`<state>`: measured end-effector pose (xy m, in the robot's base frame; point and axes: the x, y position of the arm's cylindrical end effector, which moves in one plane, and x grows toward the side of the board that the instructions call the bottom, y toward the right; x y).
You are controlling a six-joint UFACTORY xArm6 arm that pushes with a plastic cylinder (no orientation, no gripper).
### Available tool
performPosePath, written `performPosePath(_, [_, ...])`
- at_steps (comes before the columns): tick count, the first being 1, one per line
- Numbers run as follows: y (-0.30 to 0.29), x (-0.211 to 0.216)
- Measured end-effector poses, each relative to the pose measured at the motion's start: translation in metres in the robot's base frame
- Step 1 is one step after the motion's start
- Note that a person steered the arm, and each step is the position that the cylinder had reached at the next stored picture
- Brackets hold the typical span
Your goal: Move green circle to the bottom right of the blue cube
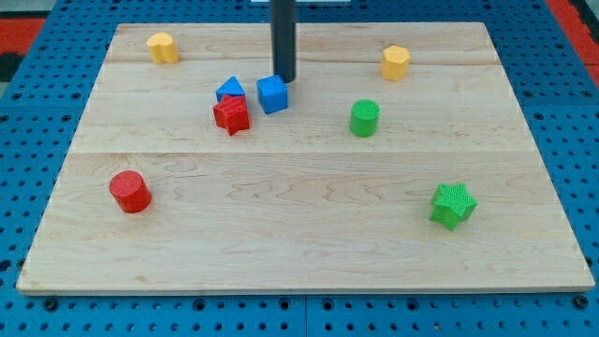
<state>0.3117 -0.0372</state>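
Observation:
The green circle (364, 118), a short green cylinder, stands right of the board's middle. The blue cube (272, 94) sits left of it, near the view's top centre, about a hundred pixels away. My tip (284, 80) comes down from the view's top and rests at the blue cube's upper right corner, touching or almost touching it. It is well to the left of the green circle.
A blue triangular block (229, 90) and a red star (231, 114) sit just left of the blue cube. A red cylinder (130, 191) is at the left, a green star (453, 205) at the lower right, yellow blocks at the top left (162, 47) and top right (396, 62).

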Motion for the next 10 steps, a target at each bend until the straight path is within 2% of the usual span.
performPosePath(1, [-0.023,0.009])
performPosePath(2, [0.045,-0.005])
performPosePath(3, [0.119,-0.002])
performPosePath(5, [0.131,0.059])
performPosePath(6, [0.123,0.072])
performPosePath(7, [0.166,0.072])
performPosePath(8, [0.172,0.091])
performPosePath(10, [0.089,0.103])
